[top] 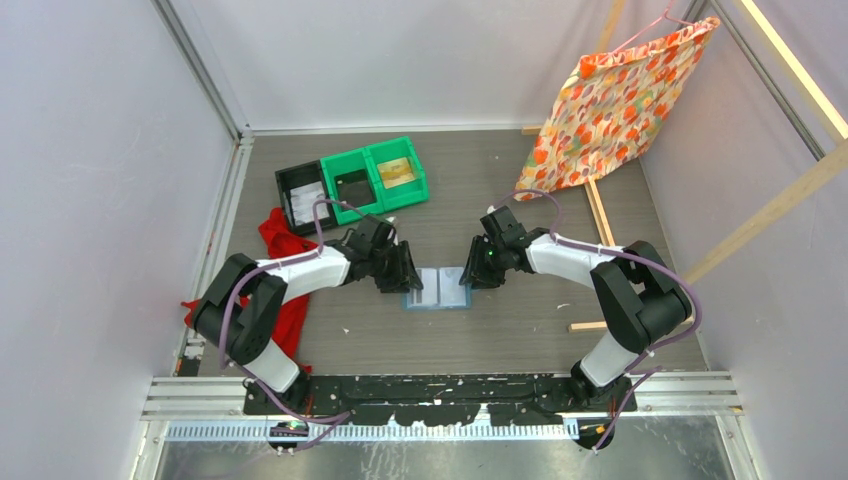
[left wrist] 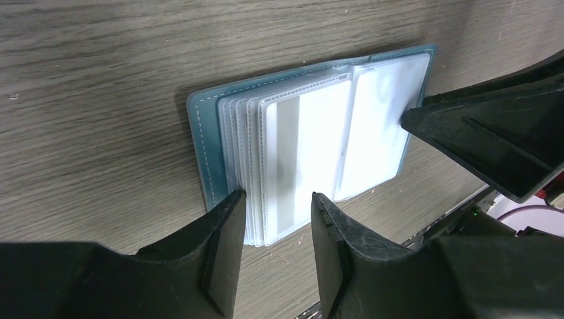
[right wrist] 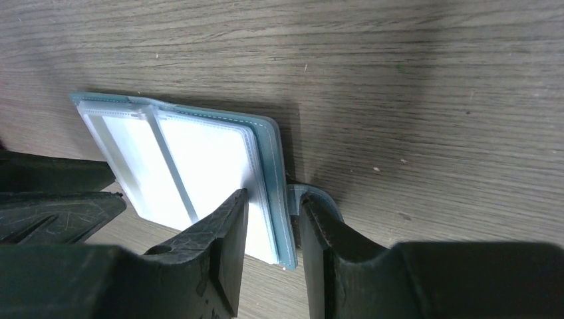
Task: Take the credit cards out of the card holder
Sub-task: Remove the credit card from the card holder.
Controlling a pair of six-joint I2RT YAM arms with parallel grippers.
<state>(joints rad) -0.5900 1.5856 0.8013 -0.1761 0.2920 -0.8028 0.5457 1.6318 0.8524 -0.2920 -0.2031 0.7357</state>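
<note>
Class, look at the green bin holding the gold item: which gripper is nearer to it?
Left. The left gripper sits just below the green bin; the right gripper lies farther right, across the card holder.

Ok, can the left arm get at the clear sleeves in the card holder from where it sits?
Probably yes: the left gripper straddles the sleeve edges of the open card holder, nothing between. The right gripper is at the opposite cover edge.

The open card holder [top: 438, 289] is boxed in by the left gripper [top: 399, 281] and the right gripper [top: 472, 277] at its two ends. Beyond both claws, bare table [top: 470, 180] reaches the green bins [top: 375, 177].
</note>
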